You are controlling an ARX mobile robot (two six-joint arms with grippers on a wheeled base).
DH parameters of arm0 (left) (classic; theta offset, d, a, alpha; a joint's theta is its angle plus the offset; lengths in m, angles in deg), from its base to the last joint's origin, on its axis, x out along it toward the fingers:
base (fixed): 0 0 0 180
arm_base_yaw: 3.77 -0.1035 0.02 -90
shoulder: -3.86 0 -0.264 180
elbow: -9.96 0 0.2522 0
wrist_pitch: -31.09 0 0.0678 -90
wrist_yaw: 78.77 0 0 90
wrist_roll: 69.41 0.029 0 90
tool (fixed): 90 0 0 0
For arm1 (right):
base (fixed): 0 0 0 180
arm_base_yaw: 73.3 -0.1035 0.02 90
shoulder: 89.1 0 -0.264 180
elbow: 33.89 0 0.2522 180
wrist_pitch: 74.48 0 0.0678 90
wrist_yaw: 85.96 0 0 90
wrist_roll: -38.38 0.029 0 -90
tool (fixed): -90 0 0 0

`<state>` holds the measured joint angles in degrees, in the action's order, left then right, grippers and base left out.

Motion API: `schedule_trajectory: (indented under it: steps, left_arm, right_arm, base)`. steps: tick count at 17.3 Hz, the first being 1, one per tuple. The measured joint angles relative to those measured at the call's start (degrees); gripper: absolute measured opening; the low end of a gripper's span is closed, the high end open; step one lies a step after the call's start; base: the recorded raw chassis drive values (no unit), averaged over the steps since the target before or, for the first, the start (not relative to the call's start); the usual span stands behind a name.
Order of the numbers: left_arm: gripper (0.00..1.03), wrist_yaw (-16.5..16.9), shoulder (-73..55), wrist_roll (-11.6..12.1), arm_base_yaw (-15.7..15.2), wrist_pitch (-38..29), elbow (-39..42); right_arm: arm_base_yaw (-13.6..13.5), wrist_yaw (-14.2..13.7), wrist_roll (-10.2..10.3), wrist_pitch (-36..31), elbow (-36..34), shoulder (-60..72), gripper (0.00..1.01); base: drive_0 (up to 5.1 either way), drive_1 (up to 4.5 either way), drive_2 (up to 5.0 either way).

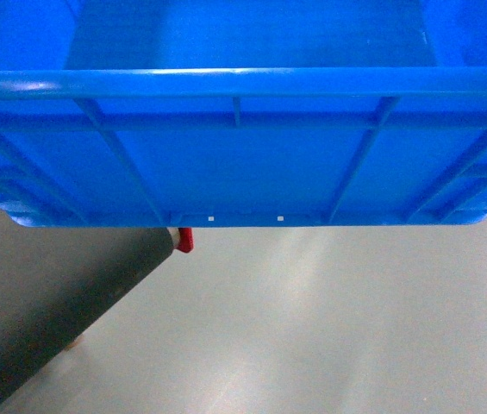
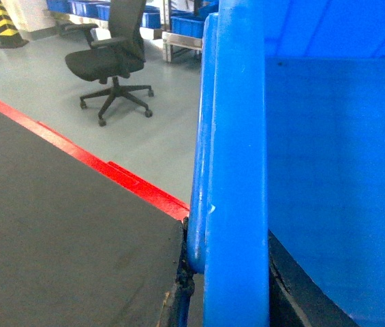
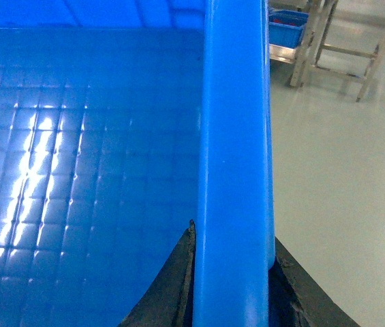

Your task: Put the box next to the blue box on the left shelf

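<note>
— Where's the box (image 1: 243, 155)?

— Up off the floor (image 1: 329, 328), filling the top of the head view. Its ribbed long wall faces the camera, so its long axis runs left to right, open top upward, rim level.

— And the grippers?

— The left gripper (image 2: 229, 286) has its jaws clamped on the box's left rim, one dark finger either side. The right gripper (image 3: 229, 272) is clamped the same way on the right rim.

— Anything around?

— A dark conveyor belt with a red edge (image 2: 110, 167) lies below left. An office chair (image 2: 110, 58) stands well beyond it, near more blue bins (image 2: 189, 24) on a metal rack.
</note>
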<state>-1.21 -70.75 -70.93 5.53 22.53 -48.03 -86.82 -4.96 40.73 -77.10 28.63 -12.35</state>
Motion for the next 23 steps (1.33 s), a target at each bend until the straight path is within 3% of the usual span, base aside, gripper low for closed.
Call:
schedule_trajectory:
  steps: [23]
  left_arm:
    - [0.19,0.0,0.0,0.0,0.0,0.0,0.0]
  right_arm:
    - [0.0,0.0,0.0,0.0,0.0,0.0,0.21]
  base:
    - [-1.6,-1.62,-1.6]
